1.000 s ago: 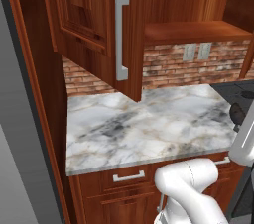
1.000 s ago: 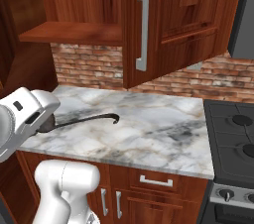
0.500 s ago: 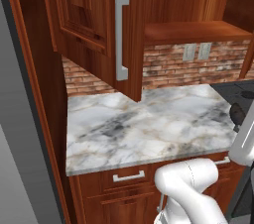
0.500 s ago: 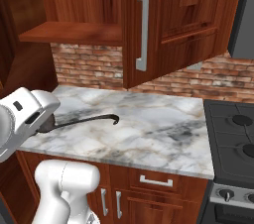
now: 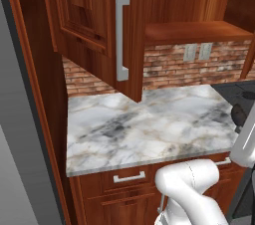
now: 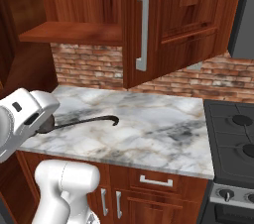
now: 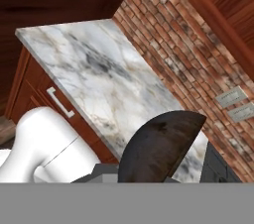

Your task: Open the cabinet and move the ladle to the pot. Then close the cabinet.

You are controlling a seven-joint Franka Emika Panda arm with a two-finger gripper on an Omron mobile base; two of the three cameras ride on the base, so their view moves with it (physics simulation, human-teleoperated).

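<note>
The cabinet (image 6: 163, 15) hangs open above the counter, both doors swung out, and its inner shelf (image 6: 74, 32) is bare. Its left door with the long silver handle (image 5: 122, 35) fills the upper part of the left base view. My gripper (image 6: 45, 125) is shut on the ladle (image 6: 84, 121), a slim dark utensil held above the left part of the marble counter (image 6: 149, 129), its hooked end pointing right. The ladle's dark bowl (image 7: 158, 148) sits close in the hand view and also at the right edge (image 5: 239, 114) of the left base view. The pot is out of view.
A black stove (image 6: 233, 134) adjoins the counter on the right. A brick backsplash (image 6: 89, 67) with two wall outlets (image 5: 195, 52) runs behind it. Base cabinets with silver drawer pulls (image 6: 156, 182) sit below, and a tall wooden side panel (image 5: 35, 94) closes off the left.
</note>
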